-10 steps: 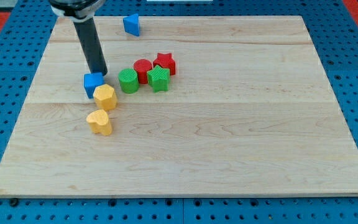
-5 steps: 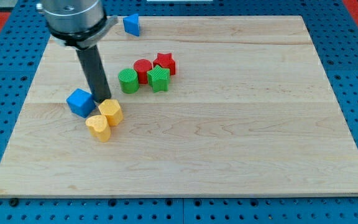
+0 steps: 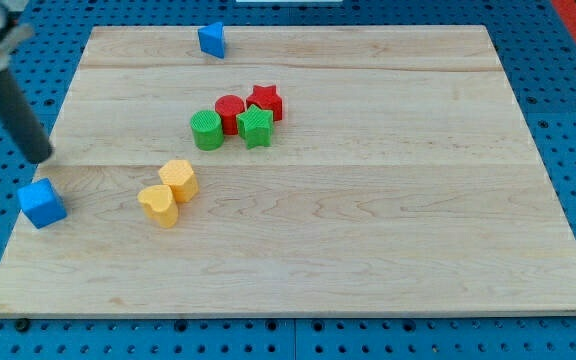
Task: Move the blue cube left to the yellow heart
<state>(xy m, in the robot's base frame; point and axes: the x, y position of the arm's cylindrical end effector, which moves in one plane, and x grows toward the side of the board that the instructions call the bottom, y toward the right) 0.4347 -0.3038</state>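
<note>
The blue cube (image 3: 42, 203) sits near the board's left edge, well to the view's left of the yellow heart (image 3: 158, 205). The heart touches a yellow hexagonal block (image 3: 179, 179) up and to its right. My tip (image 3: 42, 158) is at the board's left edge, just above the blue cube and apart from it. The dark rod runs up to the view's top left.
A green cylinder (image 3: 206, 130), green star (image 3: 255, 126), red cylinder (image 3: 230, 110) and red star (image 3: 265, 101) cluster above the board's middle. A second blue block (image 3: 211, 39) lies at the top edge. The wooden board (image 3: 368, 220) rests on a blue pegboard.
The blue cube has slid far left and down, from beside the yellow blocks to the board's left edge. My tip swept left with it. The yellow hexagonal block was nudged down beside the heart.
</note>
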